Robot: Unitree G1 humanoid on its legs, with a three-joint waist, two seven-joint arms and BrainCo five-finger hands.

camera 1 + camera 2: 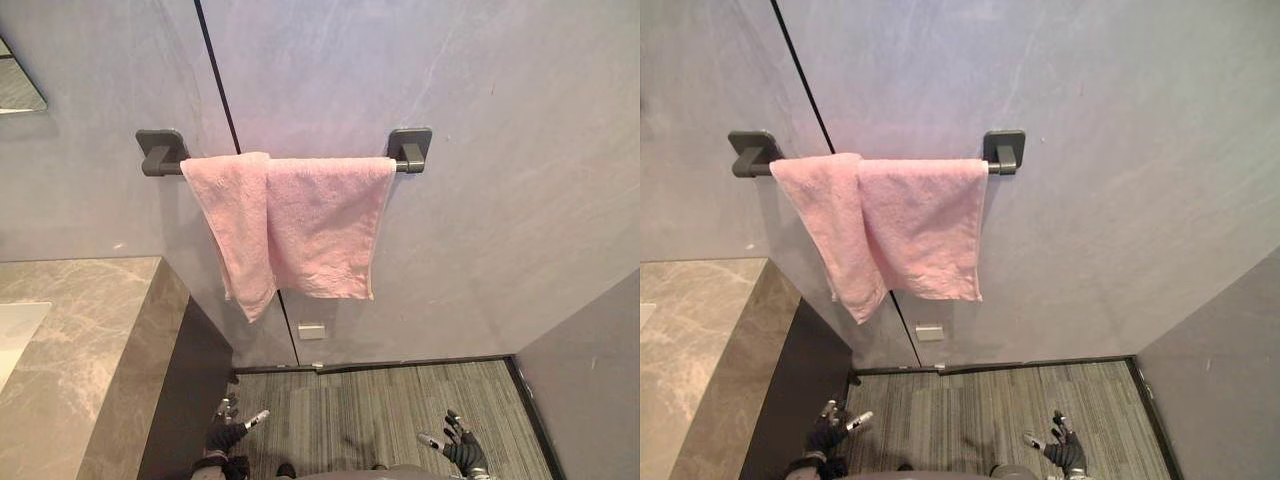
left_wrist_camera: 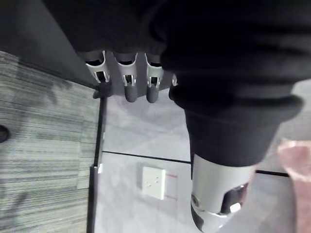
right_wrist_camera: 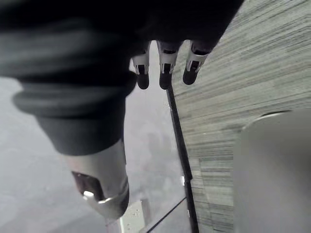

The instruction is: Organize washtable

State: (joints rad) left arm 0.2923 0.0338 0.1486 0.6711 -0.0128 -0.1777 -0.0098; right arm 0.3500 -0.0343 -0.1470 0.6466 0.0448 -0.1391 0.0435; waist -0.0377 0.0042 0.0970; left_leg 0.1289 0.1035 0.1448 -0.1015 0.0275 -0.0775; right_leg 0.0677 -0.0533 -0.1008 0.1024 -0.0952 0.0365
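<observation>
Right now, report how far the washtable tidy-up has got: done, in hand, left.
Done: the pink towel hangs over the dark wall rail, though unevenly, its left part drooping lower. In hand: nothing; the left hand and right hand hang open, low above the striped floor. Left: perhaps squaring the towel; only a part of the marble counter shows, so the rest cannot be judged.

No words, numbers or signs could be read on any surface. The small white wall plate [image 2: 153, 182] below the pink towel [image 1: 290, 225] bore a few tiny dark marks, perhaps socket holes rather than print, too small to make out.
</observation>
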